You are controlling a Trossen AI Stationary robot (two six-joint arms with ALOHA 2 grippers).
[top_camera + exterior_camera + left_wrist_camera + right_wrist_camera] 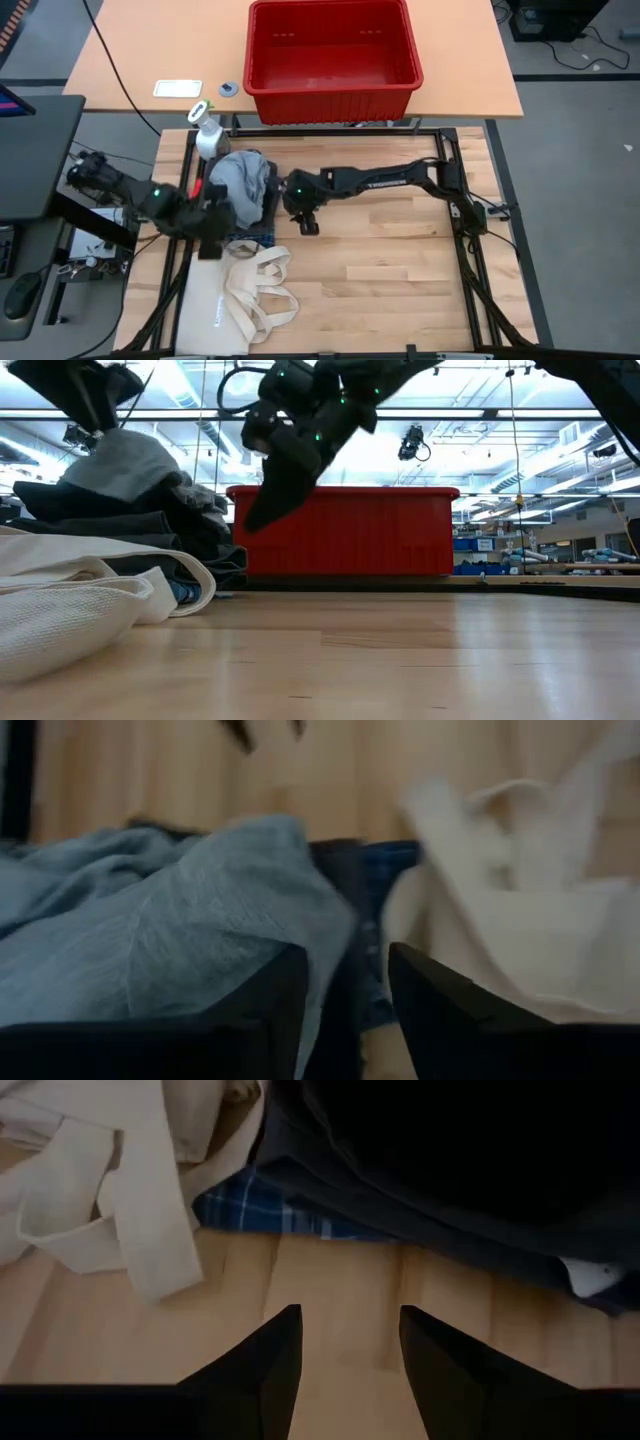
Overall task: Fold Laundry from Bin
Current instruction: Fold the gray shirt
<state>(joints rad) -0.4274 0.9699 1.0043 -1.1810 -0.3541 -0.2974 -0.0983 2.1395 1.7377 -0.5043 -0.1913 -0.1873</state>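
A: Our laundry pile (245, 185) sits on the table beside the tote bag (250, 290), and the red bin (330, 55) stands apart beyond it. Both our grippers are parted and holding nothing.

B: The left gripper (345, 1000) is at the light grey piece (180, 910). We should pinch one layer only.

A: The right gripper (350, 1355) hovers over bare wood beside the blue plaid shirt (265, 1215); we'd let it wait.

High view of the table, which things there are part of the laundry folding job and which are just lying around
Part of the job:
- laundry pile, grey piece on top, blue plaid at the bottom
- red bin, nothing visible inside
- left tool at the pile
- right tool beside the pile

Just lying about:
- cream tote bag
- spray bottle
- white card
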